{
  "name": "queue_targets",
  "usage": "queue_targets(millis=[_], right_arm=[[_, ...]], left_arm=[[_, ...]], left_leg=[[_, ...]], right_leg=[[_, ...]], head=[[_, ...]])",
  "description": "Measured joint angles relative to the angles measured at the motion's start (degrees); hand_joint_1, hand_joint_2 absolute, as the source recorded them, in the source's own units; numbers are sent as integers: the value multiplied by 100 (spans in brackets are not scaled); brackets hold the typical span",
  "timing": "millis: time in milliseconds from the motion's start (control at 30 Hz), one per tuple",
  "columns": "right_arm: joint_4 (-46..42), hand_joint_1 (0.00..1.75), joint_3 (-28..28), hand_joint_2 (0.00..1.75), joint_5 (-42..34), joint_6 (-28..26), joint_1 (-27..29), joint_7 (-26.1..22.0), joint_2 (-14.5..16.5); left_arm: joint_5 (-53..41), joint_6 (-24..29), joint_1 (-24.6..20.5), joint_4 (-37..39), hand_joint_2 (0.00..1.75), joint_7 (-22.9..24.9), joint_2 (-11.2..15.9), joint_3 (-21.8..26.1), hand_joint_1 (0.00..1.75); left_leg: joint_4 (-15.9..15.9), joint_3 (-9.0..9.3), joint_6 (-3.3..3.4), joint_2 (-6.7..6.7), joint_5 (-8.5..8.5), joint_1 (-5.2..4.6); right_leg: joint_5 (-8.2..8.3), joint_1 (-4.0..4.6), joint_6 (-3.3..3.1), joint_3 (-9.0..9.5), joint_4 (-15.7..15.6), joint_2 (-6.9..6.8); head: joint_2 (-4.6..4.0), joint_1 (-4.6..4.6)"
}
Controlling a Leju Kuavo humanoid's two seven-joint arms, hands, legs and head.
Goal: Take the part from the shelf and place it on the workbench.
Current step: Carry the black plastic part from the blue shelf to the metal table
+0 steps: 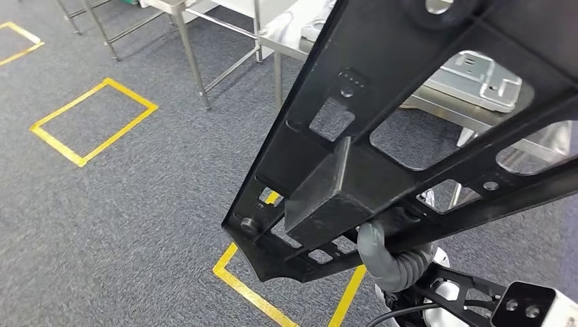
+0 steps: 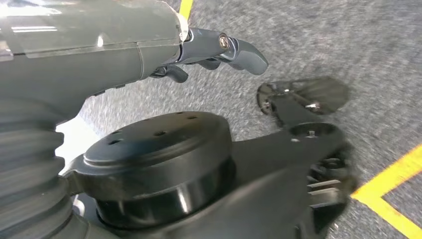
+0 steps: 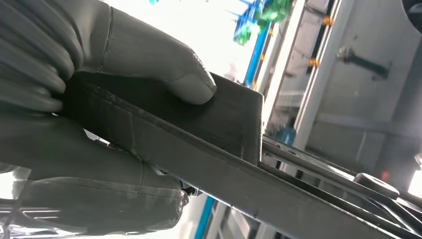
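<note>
One large black plastic frame part (image 1: 422,116) crossed the head view on a slant, held up above the grey carpet (image 1: 123,218) with yellow tape squares. Beyond it stood the steel workbench (image 1: 470,116), carrying a silver metal part (image 1: 480,78). The right hand (image 3: 99,129) clamped the frame's block-shaped boss, thumb pressed on top. The left hand (image 2: 199,55) hung over the floor, fingers loosely curled, holding nothing.

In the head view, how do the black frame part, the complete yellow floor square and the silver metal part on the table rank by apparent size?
1. black frame part, largest, though it is nearest the camera.
2. yellow floor square.
3. silver metal part, partly hidden behind the frame, so its rank against the square is unsure.
</note>
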Motion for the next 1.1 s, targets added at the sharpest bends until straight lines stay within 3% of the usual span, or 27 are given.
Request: queue_targets(millis=[33, 100, 167, 200, 267, 333, 433, 500, 567, 633, 667, 700, 767, 833, 933, 1000, 1067, 1100], right_arm=[[2, 175, 11, 175, -7, -22, -31, 22, 2], [19, 175, 32, 175, -13, -74, -88, 64, 5], [52, 175, 44, 175, -12, -121, -100, 80, 5], [71, 175, 47, 175, -11, -141, -97, 79, 4], [103, 175, 49, 175, -9, -174, -92, 60, 3], [132, 175, 47, 175, -2, -194, -93, 36, 2], [186, 175, 46, 175, 6, -227, -92, 28, -4], [210, 175, 43, 175, 6, -256, -95, 26, -10], [225, 175, 39, 175, 10, -275, -104, 20, -13], [255, 175, 37, 175, 20, -281, -100, 15, -20], [272, 175, 36, 175, 25, -285, -95, 14, -25], [287, 175, 34, 175, 26, -294, -91, 12, -30], [301, 175, 31, 175, 27, -315, -92, 11, -34], [302, 175, 27, 175, 31, -340, -98, 3, -36], [302, 175, 13, 175, 39, -365, -99, -35, -43], [300, 175, 4, 175, 42, -369, -89, -60, -49], [302, 175, 2, 175, 43, -371, -93, -73, -50], [308, 175, 1, 175, 43, -373, -95, -73, -51]], left_arm=[[-2, 4, -9, 0, 175, -15, 1, -7, 0], [-4, 17, -4, 0, 175, -38, 9, -25, 0], [-3, 33, 23, 1, 175, -40, 22, -43, 0], [0, 45, 32, 2, 175, -36, 27, -52, 0], [15, 84, 29, 2, 175, -17, 34, -67, 0], [34, 123, 7, 2, 175, 8, 37, -74, 0], [42, 147, -11, 2, 175, 39, 37, -75, 0], [46, 168, -6, 3, 175, 43, 42, -75, 0], [51, 186, -2, 4, 175, 25, 48, -75, 0], [58, 195, 11, 3, 175, 12, 50, -75, 0], [64, 201, 19, 3, 175, 11, 50, -75, 0], [72, 207, 24, 3, 175, 10, 50, -75, 0], [86, 215, 25, 3, 175, 9, 50, -75, 0], [96, 223, 19, 2, 175, 10, 36, -76, 0], [100, 231, 14, 0, 175, 17, 16, -79, 0], [100, 231, 3, 0, 175, 15, 7, -81, 0], [101, 231, -5, 0, 175, 11, 7, -86, 0], [102, 230, -2, 0, 175, 9, 9, -89, 0]], left_leg=[[173, -63, -19, -148, -109, 4], [820, -362, -35, -447, -420, 22], [1332, -652, -44, -516, -544, 23], [1311, -672, -46, -527, -446, 25], [745, -462, -45, -549, -59, 36], [205, -244, -12, -607, 142, 37], [99, -218, 111, -649, 135, 16], [71, -217, 183, -631, 159, 19], [49, -217, 241, -609, 158, 22], [48, -218, 270, -582, 130, 7], [49, -209, 274, -567, 116, -1], [49, -190, 275, -554, 101, -10], [44, -121, 272, -536, 64, -37], [26, -55, 254, -519, 25, -55], [-28, -13, 168, -476, -11, -42], [-17, 55, 115, -470, -55, -50], [379, -92, 69, -518, -207, -51], [748, -301, 42, -542, -325, -41]], right_leg=[[26, -29, -25, 33, -46, 73], [39, -54, -52, 39, -66, 220], [34, -51, -57, 24, -38, 387], [24, -51, -54, 22, -17, 457], [-19, -59, -25, 19, 50, 562], [-77, -48, 36, -17, 147, 619], [-97, -42, 117, -66, 188, 640], [-174, -47, 172, -111, 293, 527], [-436, -54, 226, -346, 778, 349], [-719, -61, 257, -742, 1518, 272], [-749, -62, 258, -885, 1755, 263], [-666, -59, 244, -923, 1781, 259], [-248, -28, 159, -667, 1201, 248], [-2, 32, 29, -303, 475, 183], [-51, 98, -112, -147, 149, 158], [-43, 44, -140, 11, -8, 196], [-47, -18, -145, 222, -168, 207], [-83, -17, -151, 288, -190, 213]], head=[[0, -10], [0, -30], [0, -43], [0, -43], [0, -43], [0, -45], [0, -48], [0, -42], [0, -29], [0, -24], [0, -24], [0, -24], [0, -24], [0, -37], [0, -46], [0, -51], [0, -71], [0, -83]])
